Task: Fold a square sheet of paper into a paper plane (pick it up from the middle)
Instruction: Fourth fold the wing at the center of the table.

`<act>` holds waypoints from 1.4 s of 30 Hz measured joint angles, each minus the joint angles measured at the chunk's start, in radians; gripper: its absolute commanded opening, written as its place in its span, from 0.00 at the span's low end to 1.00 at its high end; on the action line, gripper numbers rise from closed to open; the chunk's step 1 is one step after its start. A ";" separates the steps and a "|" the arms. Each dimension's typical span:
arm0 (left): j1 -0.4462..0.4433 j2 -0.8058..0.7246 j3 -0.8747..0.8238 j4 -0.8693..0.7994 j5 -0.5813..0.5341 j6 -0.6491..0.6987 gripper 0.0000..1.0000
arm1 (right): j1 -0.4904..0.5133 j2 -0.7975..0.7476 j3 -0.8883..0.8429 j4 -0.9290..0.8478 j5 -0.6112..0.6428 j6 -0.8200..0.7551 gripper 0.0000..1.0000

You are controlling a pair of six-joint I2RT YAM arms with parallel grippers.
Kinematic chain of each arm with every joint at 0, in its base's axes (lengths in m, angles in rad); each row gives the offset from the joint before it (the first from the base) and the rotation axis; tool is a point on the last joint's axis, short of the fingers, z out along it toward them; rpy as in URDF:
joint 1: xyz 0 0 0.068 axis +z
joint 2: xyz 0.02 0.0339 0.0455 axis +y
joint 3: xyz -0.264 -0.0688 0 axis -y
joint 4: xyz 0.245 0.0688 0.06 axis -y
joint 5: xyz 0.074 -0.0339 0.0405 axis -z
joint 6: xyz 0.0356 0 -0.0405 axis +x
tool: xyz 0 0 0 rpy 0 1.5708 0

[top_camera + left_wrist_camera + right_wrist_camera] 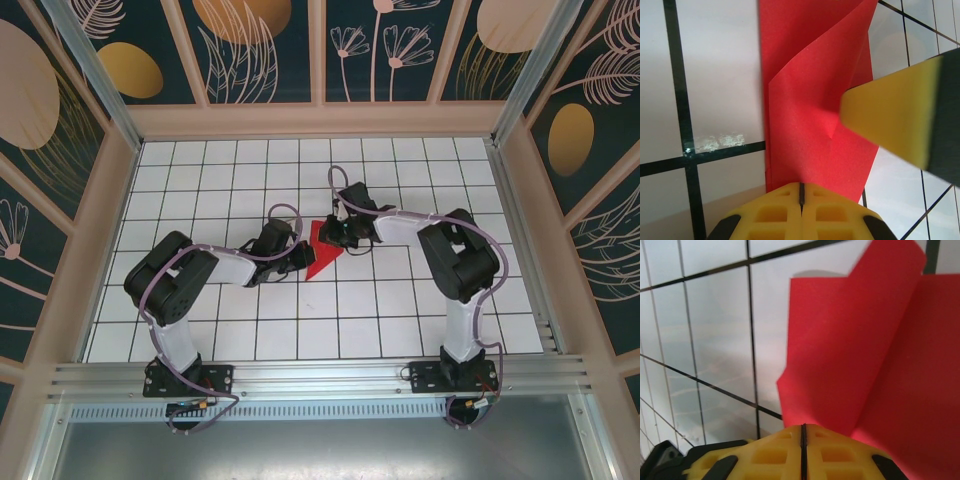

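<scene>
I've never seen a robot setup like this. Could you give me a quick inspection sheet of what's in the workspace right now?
Surface: white table with a black grid; a faint scuff on one tile.
Job's things: red paper, partly folded, at mid-table with one flap raised; no finished plane yet.
Clutter: nothing seen.
Grippers: left gripper shut, with the paper running into its tips; right gripper shut, pinching the paper from the other side.
Cables: lilac cables, loosely looped, clear of the paper.
Surroundings: walls patterned with leaves and flowers in a wooden frame; metal rail along the near edge.
</scene>
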 measured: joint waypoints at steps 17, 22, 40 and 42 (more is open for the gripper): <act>0.000 -0.060 -0.006 -0.035 0.014 -0.001 0.05 | -0.011 0.051 0.026 -0.013 0.017 0.000 0.12; 0.000 -0.162 -0.007 -0.043 0.013 0.000 0.10 | -0.011 0.051 0.026 -0.013 0.017 0.000 0.12; 0.000 -0.046 0.039 -0.068 0.046 0.003 0.08 | -0.011 0.051 0.027 -0.014 0.018 0.004 0.12; 0.000 -0.043 0.039 -0.075 0.046 0.005 0.07 | -0.011 0.051 0.027 -0.015 0.018 0.004 0.12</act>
